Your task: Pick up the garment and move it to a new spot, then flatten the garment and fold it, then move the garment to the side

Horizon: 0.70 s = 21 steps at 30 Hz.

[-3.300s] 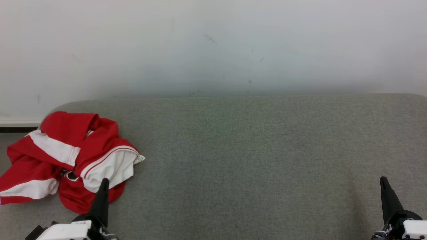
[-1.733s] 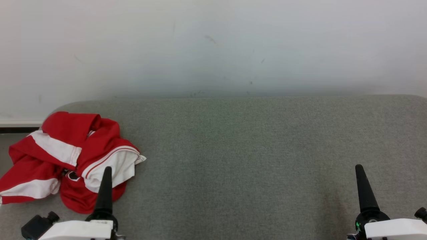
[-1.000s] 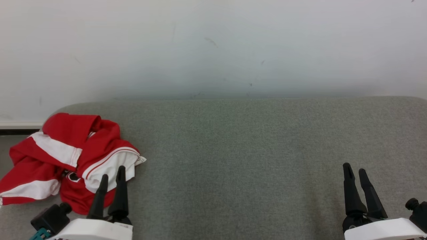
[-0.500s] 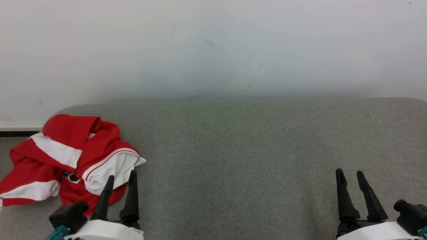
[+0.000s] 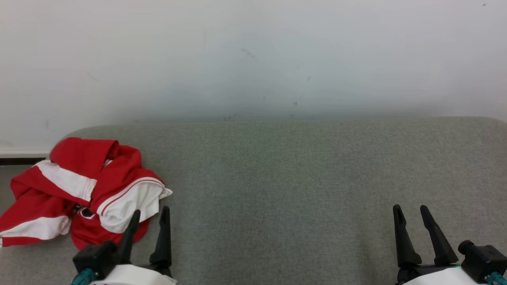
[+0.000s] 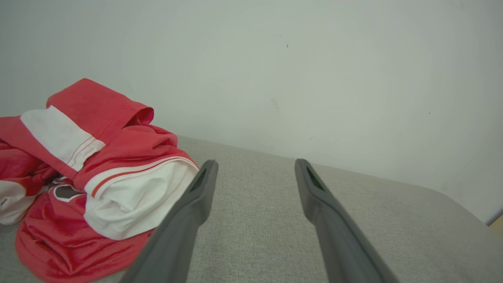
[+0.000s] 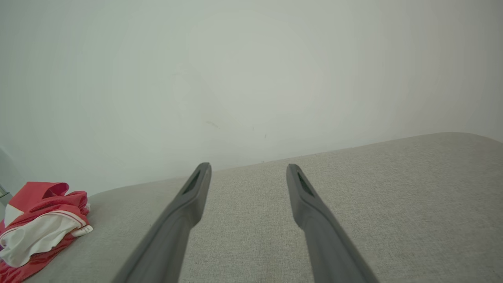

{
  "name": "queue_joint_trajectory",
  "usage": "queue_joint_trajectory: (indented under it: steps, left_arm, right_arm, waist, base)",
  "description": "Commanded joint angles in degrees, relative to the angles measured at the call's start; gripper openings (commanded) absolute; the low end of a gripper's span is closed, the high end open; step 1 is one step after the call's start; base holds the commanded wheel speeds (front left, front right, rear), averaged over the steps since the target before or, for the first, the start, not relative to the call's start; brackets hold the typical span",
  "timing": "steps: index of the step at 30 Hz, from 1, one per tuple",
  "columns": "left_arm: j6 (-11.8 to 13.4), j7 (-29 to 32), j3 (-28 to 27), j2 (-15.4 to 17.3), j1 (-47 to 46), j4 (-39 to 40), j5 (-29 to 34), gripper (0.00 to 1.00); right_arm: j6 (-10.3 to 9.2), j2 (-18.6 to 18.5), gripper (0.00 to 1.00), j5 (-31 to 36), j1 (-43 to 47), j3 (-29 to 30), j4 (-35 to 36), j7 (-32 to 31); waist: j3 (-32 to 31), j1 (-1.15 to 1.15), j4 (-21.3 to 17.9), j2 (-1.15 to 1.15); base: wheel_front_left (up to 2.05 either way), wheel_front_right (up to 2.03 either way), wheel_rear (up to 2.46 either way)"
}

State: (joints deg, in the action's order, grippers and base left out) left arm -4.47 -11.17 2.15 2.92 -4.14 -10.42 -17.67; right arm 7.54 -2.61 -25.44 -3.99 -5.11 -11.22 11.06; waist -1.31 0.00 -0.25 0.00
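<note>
A red and white garment [image 5: 79, 190] lies crumpled in a heap at the left end of the grey fabric surface [image 5: 301, 178]. The left wrist view has the garment [image 6: 86, 177] at its left, and so does the right wrist view. My left gripper [image 5: 151, 211] is open just beside the heap's near right edge, nothing between its fingers [image 6: 196, 196]. At the lower right my right gripper [image 5: 410, 209] stands open over bare fabric, far from the garment.
A pale wall [image 5: 253, 55] rises directly behind the grey surface. The surface's rounded left corner [image 5: 71, 130] sits just behind the garment, with a dark gap and a white ledge [image 5: 20, 152] beyond it. Wide bare fabric stretches between the two grippers.
Both wrists have rolled, so each gripper now shows two spread fingers instead of one. The left gripper has shifted right and the right gripper left. The garment has stayed put.
</note>
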Motion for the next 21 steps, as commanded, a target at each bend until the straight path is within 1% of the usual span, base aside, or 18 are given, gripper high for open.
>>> queue_joint_trajectory:
  steps: [1,8,21]
  left_arm:
    - [0.14,-0.35,0.05,0.57,-0.20,0.17,1.65,1.00]
    - [0.31,-1.34,0.58,0.55,-0.17,-0.02,5.32,1.00]
    - [0.28,-2.89,0.86,0.47,-0.14,0.00,10.49,1.00]
  right_arm:
    - [-0.07,-0.33,1.00,1.27,-0.06,-0.13,0.03,0.45]
    - [-0.08,-0.36,1.00,4.44,-0.25,-0.82,-0.78,1.40]
    - [-0.09,-0.41,1.00,8.04,-0.41,-1.03,-1.58,2.93]
  waist:
    - [-0.04,0.00,0.00,0.00]
    - [-0.29,0.00,0.02,0.00]
    - [-0.51,0.00,-0.10,0.00]
  base:
    - [0.00,0.00,0.00]
    - [0.00,0.00,0.00]
    - [0.00,0.00,0.00]
